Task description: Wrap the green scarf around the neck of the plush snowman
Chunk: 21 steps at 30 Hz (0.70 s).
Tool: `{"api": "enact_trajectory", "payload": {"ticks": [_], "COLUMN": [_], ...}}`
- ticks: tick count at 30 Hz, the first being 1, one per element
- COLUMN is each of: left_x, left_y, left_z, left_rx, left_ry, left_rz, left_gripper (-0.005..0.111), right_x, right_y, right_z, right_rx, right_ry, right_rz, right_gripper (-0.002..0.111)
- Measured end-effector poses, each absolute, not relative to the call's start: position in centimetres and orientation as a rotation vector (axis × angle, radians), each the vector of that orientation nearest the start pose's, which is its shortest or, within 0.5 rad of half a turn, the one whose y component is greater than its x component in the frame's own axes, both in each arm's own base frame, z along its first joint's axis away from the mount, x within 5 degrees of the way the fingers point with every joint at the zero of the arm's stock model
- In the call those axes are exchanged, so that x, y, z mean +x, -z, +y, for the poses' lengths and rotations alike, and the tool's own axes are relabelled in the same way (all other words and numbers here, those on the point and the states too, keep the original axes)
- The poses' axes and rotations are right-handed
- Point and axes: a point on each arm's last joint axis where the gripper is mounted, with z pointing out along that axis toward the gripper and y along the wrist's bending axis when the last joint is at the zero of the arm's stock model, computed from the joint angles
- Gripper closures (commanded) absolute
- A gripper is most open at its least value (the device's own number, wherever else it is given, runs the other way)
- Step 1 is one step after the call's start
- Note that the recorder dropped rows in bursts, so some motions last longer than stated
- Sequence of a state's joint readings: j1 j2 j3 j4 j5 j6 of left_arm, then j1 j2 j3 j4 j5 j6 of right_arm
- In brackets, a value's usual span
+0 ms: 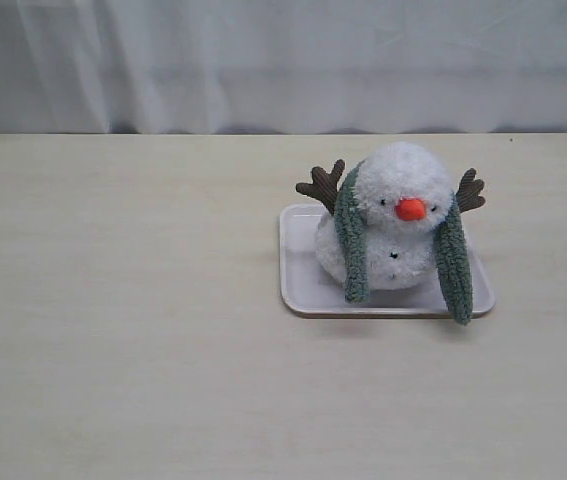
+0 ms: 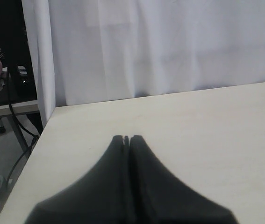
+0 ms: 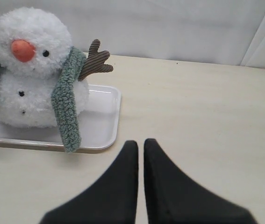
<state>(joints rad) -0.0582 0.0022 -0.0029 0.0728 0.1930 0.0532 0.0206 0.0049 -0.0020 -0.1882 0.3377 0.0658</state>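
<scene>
Position check: the plush snowman (image 1: 395, 225) sits upright on a flat white tray (image 1: 303, 290), right of centre on the pale table (image 1: 113, 330), facing the exterior camera. Its brown twig arms stick out to both sides.

The green scarf (image 1: 351, 240) is looped behind the head at the snowman's neck (image 1: 391, 222), and both ends hang down the front, one on each side of the body, not crossed or tied. In the exterior view the left end stops on the tray, while the right end reaches further down and hangs over the tray's front edge.

Left gripper (image 2: 126, 138): jaws pressed together with nothing between them, over bare table near its corner and pointing at the white curtain (image 2: 169, 46).

Right gripper (image 3: 140, 144): jaws closed with only a thin slit between the tips and nothing pinched. It is well above the table, in front of the tray, clear of the scarf end and not touching the snowman.
</scene>
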Motion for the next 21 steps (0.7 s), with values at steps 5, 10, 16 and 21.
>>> {"api": "enact_trajectory", "payload": {"ticks": [5,10,16,21], "left_x": [5.60,5.60,5.60,5.60], "left_y": [-19.66,-19.66,-19.66,-19.66], "left_z": [-0.20,-0.20,-0.20,-0.20], "left_rx": [0.143,0.143,0.143,0.143], "left_ry": [-0.062,-0.062,-0.062,-0.062], "left_rz": [1.670,1.670,1.670,1.670], "left_gripper": [0.107,0.107,0.107,0.107], "right_x": [5.39,5.39,5.39,5.39], "right_y": [-18.36,-18.36,-18.36,-18.34], "right_z": [-0.42,-0.42,-0.42,-0.43], "right_rx": [-0.070,-0.074,-0.074,-0.073], "right_ry": [0.111,0.114,0.114,0.114], "right_rz": [1.819,1.819,1.819,1.821], "right_gripper": [0.104,0.104,0.104,0.104]}}
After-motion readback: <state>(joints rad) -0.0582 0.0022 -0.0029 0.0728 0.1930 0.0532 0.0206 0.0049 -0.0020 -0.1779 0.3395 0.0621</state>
